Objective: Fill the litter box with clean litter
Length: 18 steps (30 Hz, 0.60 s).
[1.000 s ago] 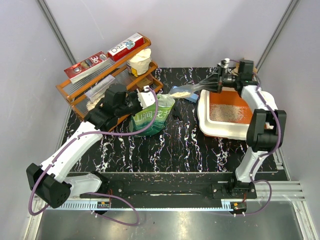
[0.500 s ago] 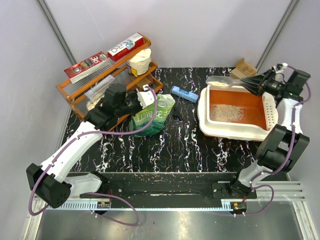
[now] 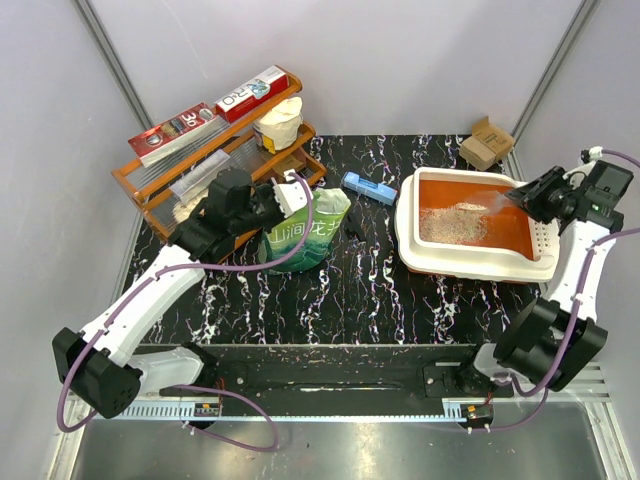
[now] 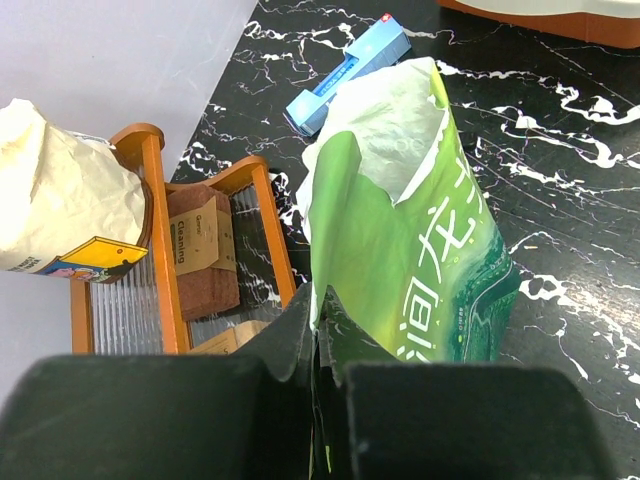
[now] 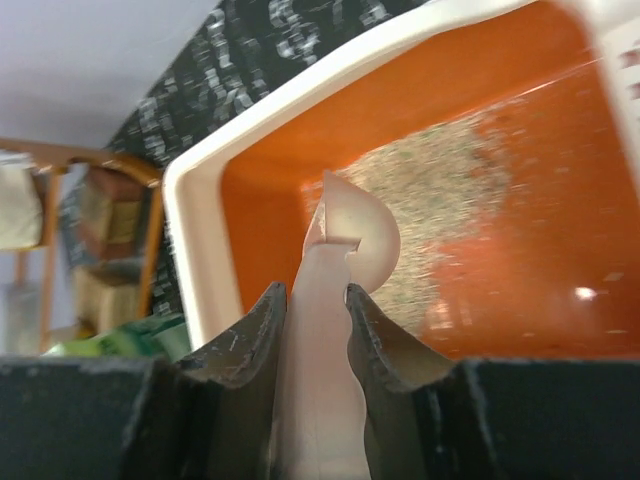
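The litter box [image 3: 470,265], white-rimmed with an orange inside, sits at the right of the table with a patch of clean litter [image 3: 450,222] on its floor. My right gripper [image 3: 525,197] hovers over its right end, shut on the handle of a translucent scoop [image 3: 500,200] that is tipped sideways above the litter. In the right wrist view the scoop [image 5: 340,240] sits between the fingers [image 5: 250,330] of the right gripper [image 5: 313,300], above the litter [image 5: 440,200] and rim [image 5: 200,260]. My left gripper [image 3: 288,196] is shut on the top edge of the green pouch [image 3: 300,235], and the left wrist view shows the left gripper [image 4: 320,330] pinching the pouch [image 4: 400,230], which stands open.
An orange wire rack [image 3: 150,185] at the back left carries red boxes and a pale bag [image 3: 277,125]. A blue box [image 3: 368,187] lies between pouch and litter box. A small cardboard box [image 3: 486,142] sits behind the litter box.
My right arm carried the loaded scoop from beside the pouch to the right, over the litter box, and the scoop is now tipped. The left arm and pouch stayed put.
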Motion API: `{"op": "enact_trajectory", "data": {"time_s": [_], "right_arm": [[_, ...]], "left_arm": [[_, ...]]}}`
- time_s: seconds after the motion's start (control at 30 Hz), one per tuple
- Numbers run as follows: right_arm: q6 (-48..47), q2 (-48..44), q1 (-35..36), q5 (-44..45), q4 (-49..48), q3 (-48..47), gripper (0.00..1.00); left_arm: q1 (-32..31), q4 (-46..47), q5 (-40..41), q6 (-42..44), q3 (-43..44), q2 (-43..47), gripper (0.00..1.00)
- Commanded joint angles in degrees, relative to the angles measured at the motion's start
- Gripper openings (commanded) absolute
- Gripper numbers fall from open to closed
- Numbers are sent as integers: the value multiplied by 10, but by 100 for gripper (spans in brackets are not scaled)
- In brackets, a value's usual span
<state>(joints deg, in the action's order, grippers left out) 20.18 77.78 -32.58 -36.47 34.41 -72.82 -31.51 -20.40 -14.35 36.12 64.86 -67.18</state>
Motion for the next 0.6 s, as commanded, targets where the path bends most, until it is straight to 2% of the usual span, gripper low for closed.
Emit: {"op": "enact_trajectory", "data": {"time_s": [0.0,0.1,0.23,0.27,0.3,0.33,0.37,0.43,0.57], "right_arm": [[-99,-44,1,150,7,-8,0],[-145,-60,1,223,7,-19,0],[-218,-77,8,254,11,-24,0],[-260,-79,18,264,11,-24,0],[-287,-80,31,284,15,-24,0],[-318,-80,75,298,22,-25,0],[-384,-80,100,317,29,-24,0],[-425,-83,146,346,46,-22,0],[-455,-91,167,335,29,-50,0]], "left_arm": [[0,82,-22,-6,5,27,3],[0,82,-24,-6,4,27,4],[0,83,-28,-9,4,27,4],[0,82,-29,-9,4,28,4],[0,82,-28,-9,5,28,4],[0,82,-29,-9,5,27,4],[0,82,-28,-9,6,27,5],[0,82,-28,-9,7,27,5],[0,82,-25,-9,7,28,5]]}}
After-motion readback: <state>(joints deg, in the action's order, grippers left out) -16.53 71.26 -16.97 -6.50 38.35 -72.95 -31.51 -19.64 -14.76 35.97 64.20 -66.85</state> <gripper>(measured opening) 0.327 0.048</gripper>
